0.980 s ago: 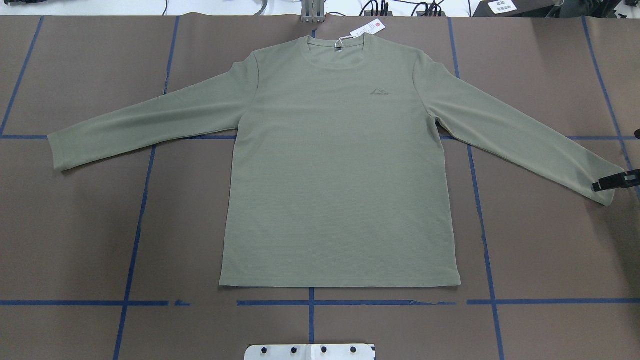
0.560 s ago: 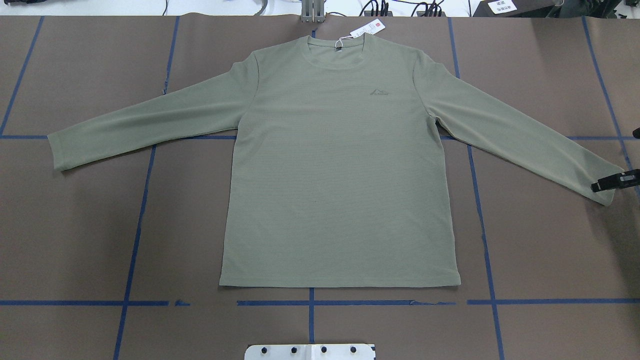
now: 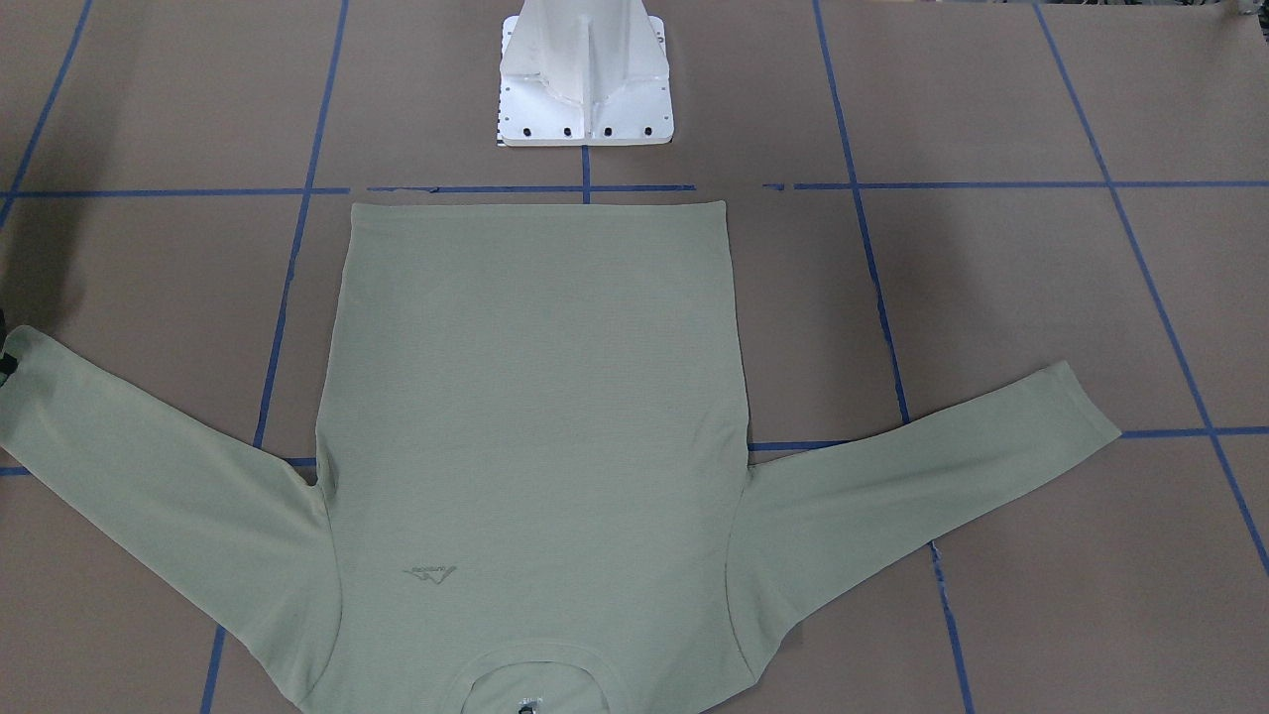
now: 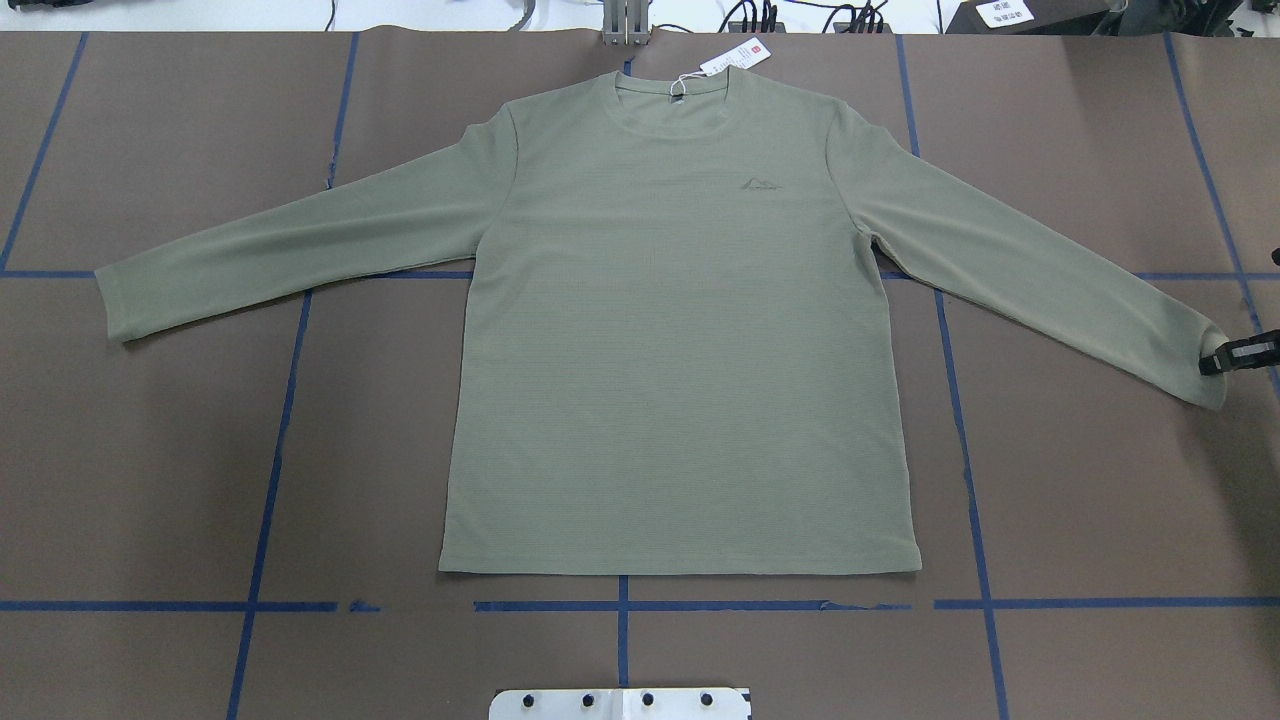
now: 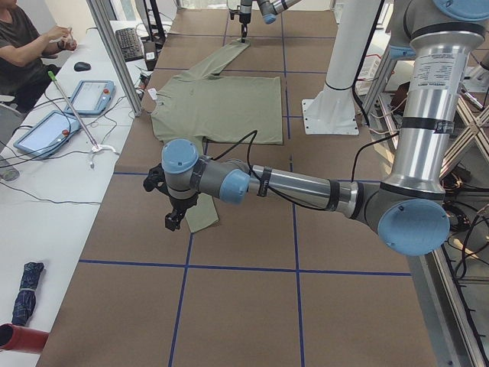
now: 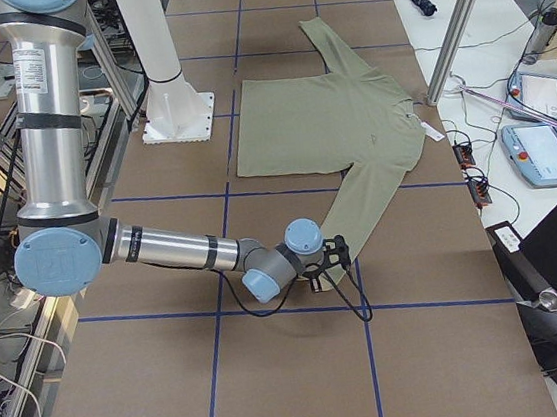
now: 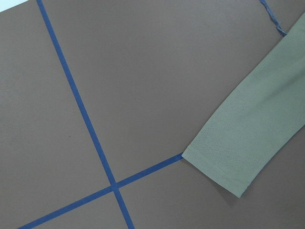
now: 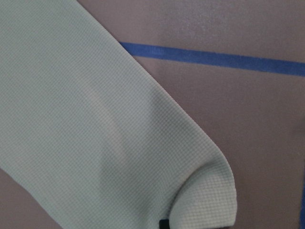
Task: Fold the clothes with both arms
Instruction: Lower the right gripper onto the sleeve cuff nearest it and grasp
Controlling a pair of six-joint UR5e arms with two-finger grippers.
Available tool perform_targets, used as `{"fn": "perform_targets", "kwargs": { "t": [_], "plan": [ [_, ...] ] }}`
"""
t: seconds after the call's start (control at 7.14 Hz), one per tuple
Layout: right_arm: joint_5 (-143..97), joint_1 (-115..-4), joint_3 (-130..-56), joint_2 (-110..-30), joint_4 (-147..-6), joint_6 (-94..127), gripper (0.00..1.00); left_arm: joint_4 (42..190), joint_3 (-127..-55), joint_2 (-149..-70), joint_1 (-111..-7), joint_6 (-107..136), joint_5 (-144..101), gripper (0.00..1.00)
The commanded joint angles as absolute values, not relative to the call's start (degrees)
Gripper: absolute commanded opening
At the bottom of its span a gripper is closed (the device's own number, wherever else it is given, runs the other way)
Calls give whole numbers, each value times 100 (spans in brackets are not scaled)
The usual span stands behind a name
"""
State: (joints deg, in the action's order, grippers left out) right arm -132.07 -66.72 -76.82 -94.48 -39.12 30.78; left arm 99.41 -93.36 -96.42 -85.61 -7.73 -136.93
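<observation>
Recording a shirt (image 4: 680, 350) lying flat and front up on the tabletop (image 4: 150, 450), with collar toward the far edge and hem (image 4: 680, 572) toward the base (image 3: 585, 79). Noting a fine ribbed knit, pale sage and matte, carrying a small tonal logo (image 4: 762, 184) on the chest and a white tag (image 4: 737, 57) with a red mark just beyond the collar. Noting a boxy body with straight sides and an even hem, and both sleeves angling outward and toward the robot's side, smooth along their length. Noting a brown matte tabletop covering gridded with blue tape (image 4: 270, 500), ragged in places.

Observing the right end effector (image 4: 1235, 357) touching the right cuff (image 8: 209, 200). Seeing fabric there puckering into a rounded hump against a black fingertip. Failing to tell whether its fingers are apart or together.

Observing the left end effector (image 5: 174, 218) sitting near the left cuff (image 7: 224, 167), off to its outer side. Seeing that cuff lying flat and square-ended, one corner touching a tape line. Failing to judge the finger gap from the side view.

Seeing bare tabletop showing wide on either side of the body, between each sleeve and the hem line. Finding the hem just short of a tape line, near the base but apart from it. Finding the collar close to the tabletop's far edge and the right cuff close to the overhead view's right edge.
</observation>
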Motion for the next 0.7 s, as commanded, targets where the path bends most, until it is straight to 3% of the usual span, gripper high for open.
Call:
{"fn": "perform_targets", "kwargs": {
  "t": [0.0,0.28,0.56],
  "plan": [
    [-13254,-6828,-7925,-9317,-4198,3094,0,9940,-9360,-9642,-8561,-756,-13693,100],
    [-13219,-6847,-9083,-8400,-6465,3120,0,9940,-9360,-9642,-8569,-756,-13693,100],
    [-13228,-6725,-9290,-6933,-8350,3164,0,9940,-9378,-9650,-8561,-756,-13702,100]
  ]
}}
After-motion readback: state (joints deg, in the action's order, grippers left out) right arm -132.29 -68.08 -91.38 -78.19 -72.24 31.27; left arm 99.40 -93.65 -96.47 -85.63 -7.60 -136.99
